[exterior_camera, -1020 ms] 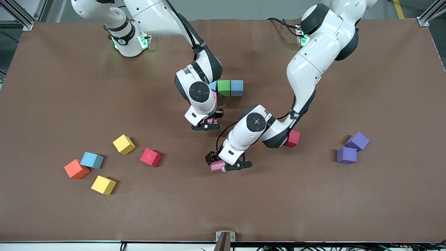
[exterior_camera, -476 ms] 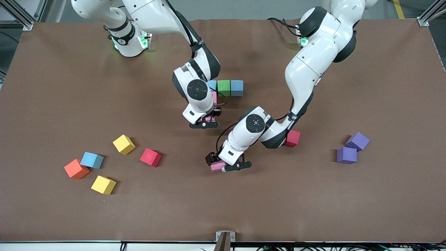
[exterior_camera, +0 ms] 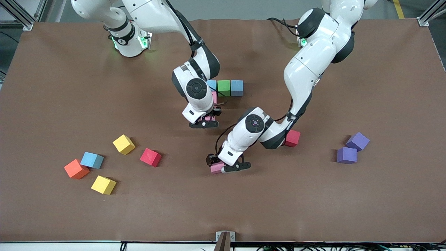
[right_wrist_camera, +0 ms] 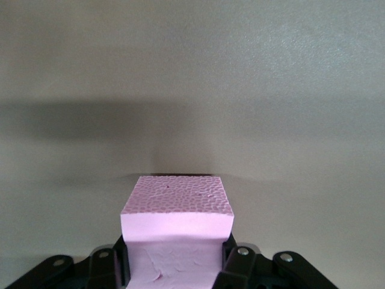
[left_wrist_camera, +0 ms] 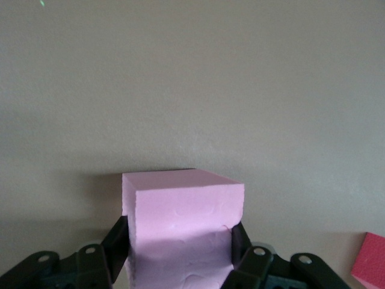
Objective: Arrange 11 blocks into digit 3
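A row of light blue (exterior_camera: 212, 84), green (exterior_camera: 224, 88) and blue (exterior_camera: 237, 88) blocks lies mid-table. A pink block (exterior_camera: 214, 98) touches the row's light blue end, partly hidden by the right arm. My right gripper (exterior_camera: 204, 122) is shut on another pink block (right_wrist_camera: 175, 211) just camera-side of that one. My left gripper (exterior_camera: 225, 166) is down at the table with its fingers closing on both sides of a third pink block (exterior_camera: 216, 168) (left_wrist_camera: 183, 217). Loose blocks: red (exterior_camera: 150, 157), red (exterior_camera: 292, 138), yellow (exterior_camera: 123, 144), yellow (exterior_camera: 103, 184), light blue (exterior_camera: 92, 160), orange, two purple (exterior_camera: 357, 141) (exterior_camera: 346, 155).
An orange cube (exterior_camera: 76, 169) sits beside the loose light blue block toward the right arm's end. A metal bracket (exterior_camera: 225, 237) stands at the table's edge nearest the camera. The left arm's elbow hangs over the red block beside it.
My left gripper's fingers have begun to close onto the pink block on the table. My right gripper has carried its pink block a little toward the row.
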